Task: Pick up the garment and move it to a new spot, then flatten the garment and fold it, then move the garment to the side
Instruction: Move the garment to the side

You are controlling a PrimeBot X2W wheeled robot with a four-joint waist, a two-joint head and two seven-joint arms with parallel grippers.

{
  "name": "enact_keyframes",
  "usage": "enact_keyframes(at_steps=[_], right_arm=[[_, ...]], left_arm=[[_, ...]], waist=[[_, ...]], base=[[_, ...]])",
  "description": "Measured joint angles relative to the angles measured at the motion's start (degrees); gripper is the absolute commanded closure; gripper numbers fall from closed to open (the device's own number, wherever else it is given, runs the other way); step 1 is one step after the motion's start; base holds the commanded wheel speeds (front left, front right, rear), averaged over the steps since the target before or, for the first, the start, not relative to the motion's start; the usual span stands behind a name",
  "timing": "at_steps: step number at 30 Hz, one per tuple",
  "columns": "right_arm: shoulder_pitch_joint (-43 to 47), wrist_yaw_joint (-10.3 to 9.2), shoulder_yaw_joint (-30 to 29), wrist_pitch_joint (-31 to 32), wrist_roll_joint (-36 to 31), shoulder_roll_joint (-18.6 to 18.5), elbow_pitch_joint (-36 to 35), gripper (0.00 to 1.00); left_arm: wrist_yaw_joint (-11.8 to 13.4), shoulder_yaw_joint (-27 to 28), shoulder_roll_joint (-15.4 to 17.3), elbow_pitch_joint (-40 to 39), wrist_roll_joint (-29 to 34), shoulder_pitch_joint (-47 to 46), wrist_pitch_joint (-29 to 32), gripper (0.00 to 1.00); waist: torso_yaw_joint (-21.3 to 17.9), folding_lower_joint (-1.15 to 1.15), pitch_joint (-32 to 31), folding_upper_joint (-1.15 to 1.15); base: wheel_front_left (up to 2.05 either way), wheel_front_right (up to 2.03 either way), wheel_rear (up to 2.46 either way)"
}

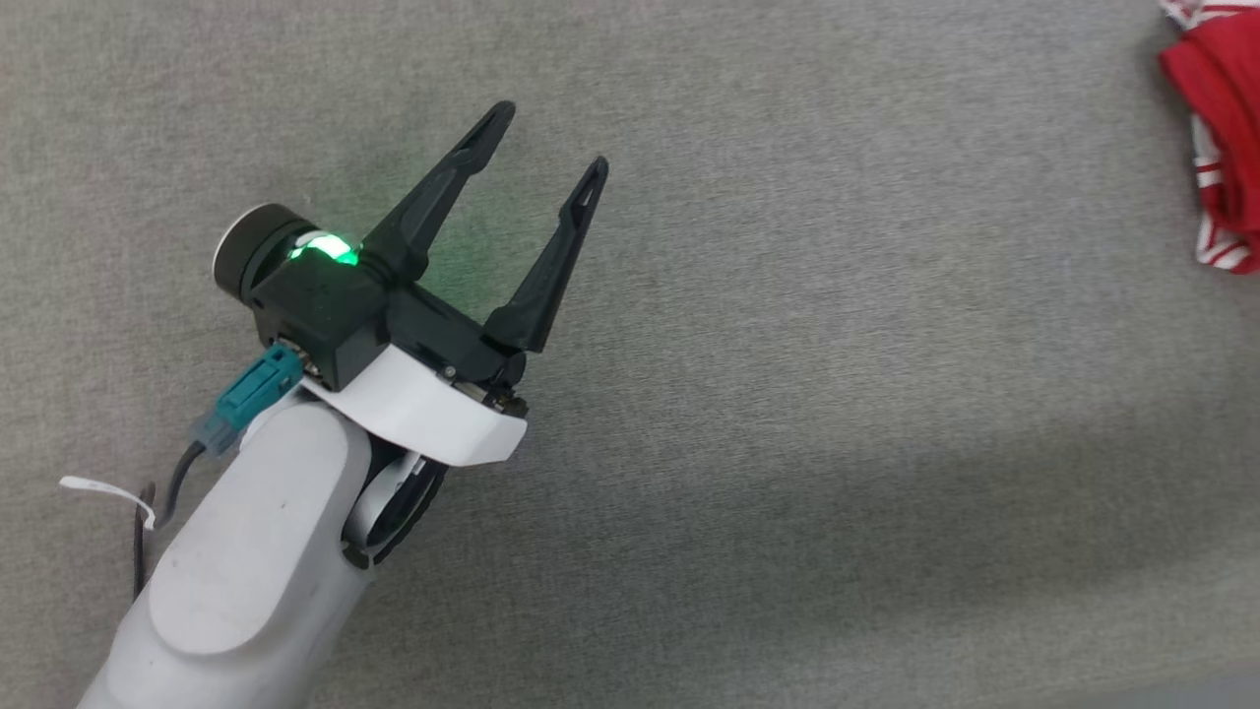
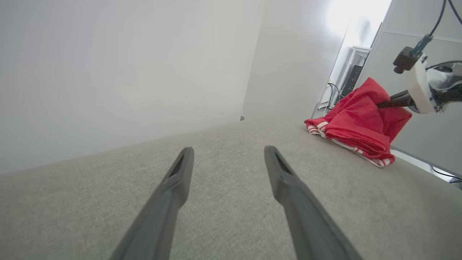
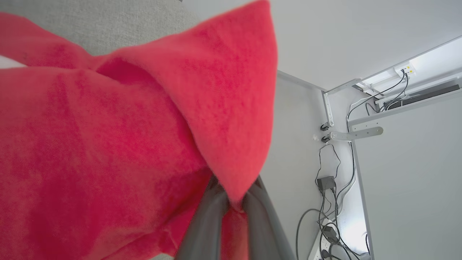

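Head view first: the left gripper (image 1: 549, 138) hangs over the grey, cloth-covered worktop (image 1: 787, 394), its two dark fingers (image 1: 448, 182) spread wide with nothing between them. A green light (image 1: 323, 246) glows on the wrist block, and a teal connector (image 1: 251, 392) plugs in beside the pale forearm. The garment (image 1: 1226, 118) sits well apart from this gripper, at the far upper right edge of the picture. It is a bunched red heap with red-and-white striped trim showing along its lower side (part of it is cut off by the frame).

Left wrist view: looking along the same open fingers (image 2: 173, 187), the bare worktop (image 2: 231, 202) runs away toward a plain white wall (image 2: 108, 72). Off to the right the garment (image 2: 357, 122) rests on the worktop near its edge, rumpled, with one red corner pulled up into a peak. The striped hem lies flat at the bottom. The right gripper (image 2: 388, 103) reaches in from the right, its dark fingers running into that raised cloth.

Right wrist view: red fabric of the garment (image 3: 108, 144) covers most of the left side, very close to the lens and soft with blur. The right gripper (image 3: 235, 213) has its fingers (image 3: 207, 227) drawn close together, clamped on a fold of the red cloth that drapes over their tips. A sliver of grey worktop shows at the top left. To the right are white panels and a tangle of cables (image 3: 325, 202).
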Motion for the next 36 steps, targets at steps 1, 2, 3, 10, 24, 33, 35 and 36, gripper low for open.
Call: enact_keyframes(at_steps=[1, 2, 3, 10, 24, 33, 35, 36], right_arm=[[-0.4, 0.00, -0.5, -0.4, -1.1, 0.3, 1.1, 1.00], [-0.7, 0.00, -0.9, -0.5, -2.4, 0.6, 2.1, 1.00], [-1.0, 0.00, -1.2, -1.2, -3.2, 1.1, 3.3, 1.00], [-3.7, -0.01, -2.0, -4.0, -6.4, 3.7, 9.9, 0.53], [-8.1, -0.01, -5.1, -11.3, -6.2, 7.9, 15.0, 0.00], [-3.5, -0.01, -2.6, -19.3, -1.7, 12.8, 10.4, 0.00], [-1.7, -0.01, -1.8, -21.2, -0.2, 14.4, 8.6, 0.00], [-0.8, -0.01, -1.3, -22.0, 0.0, 14.9, 7.9, 0.00]], left_arm=[[0.0, -0.3, 0.0, 0.0, -0.2, -0.4, 0.0, 0.00], [0.0, -0.6, 0.0, 0.1, -0.3, -0.7, 0.0, 0.00], [0.0, -0.9, 0.1, 0.1, -0.3, -1.0, 0.0, 0.00], [0.0, -1.6, 0.6, 0.7, -0.8, -2.0, 0.0, 0.00], [0.0, 5.4, 0.6, 0.2, -2.0, 2.7, 0.0, 0.00], [0.0, 15.1, -1.3, -0.3, -1.1, 10.7, 0.0, 0.00], [0.0, 17.4, -1.8, -0.4, -0.3, 12.6, 0.0, 0.00], [0.0, 18.2, -2.1, -0.5, 0.2, 13.4, 0.0, 0.00]], waist=[[0.2, 0.00, 0.3, 0.00], [0.4, 0.00, 0.5, 0.00], [0.7, 0.00, 0.8, 0.00], [2.0, 0.00, 1.7, 0.00], [1.4, 0.00, -2.8, 0.00], [2.3, 0.00, -10.0, 0.00], [2.5, 0.00, -11.5, 0.00], [2.6, 0.00, -12.2, 0.00]], base=[[0.00, 0.00, 0.00], [0.00, 0.00, 0.00], [0.00, 0.00, 0.00], [0.00, 0.00, 0.00], [0.00, 0.00, 0.00], [0.00, 0.00, 0.00], [0.00, 0.00, 0.00], [0.00, 0.00, 0.00]])
